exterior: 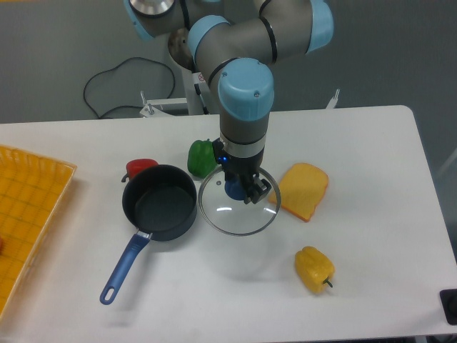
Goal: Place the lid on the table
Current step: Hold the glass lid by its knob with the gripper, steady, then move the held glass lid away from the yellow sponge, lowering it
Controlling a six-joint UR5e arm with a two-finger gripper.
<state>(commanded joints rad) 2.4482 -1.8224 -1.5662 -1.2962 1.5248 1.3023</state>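
The lid [237,216] is round clear glass with a thin metal rim and a blue centre knob. My gripper [238,187] comes straight down onto it and is shut on the knob. The lid hangs about level, just right of the dark saucepan [159,204], whose blue handle points to the front left. A faint shadow on the white table [371,143] in front of the lid shows that it is held above the surface. The open pot is uncovered.
A green pepper [202,157] sits just behind the lid and a red pepper [141,168] behind the pot. A yellow-orange wedge [303,191] lies right of the lid. A yellow pepper [314,269] lies front right. A yellow gridded tray [25,214] is at the left edge.
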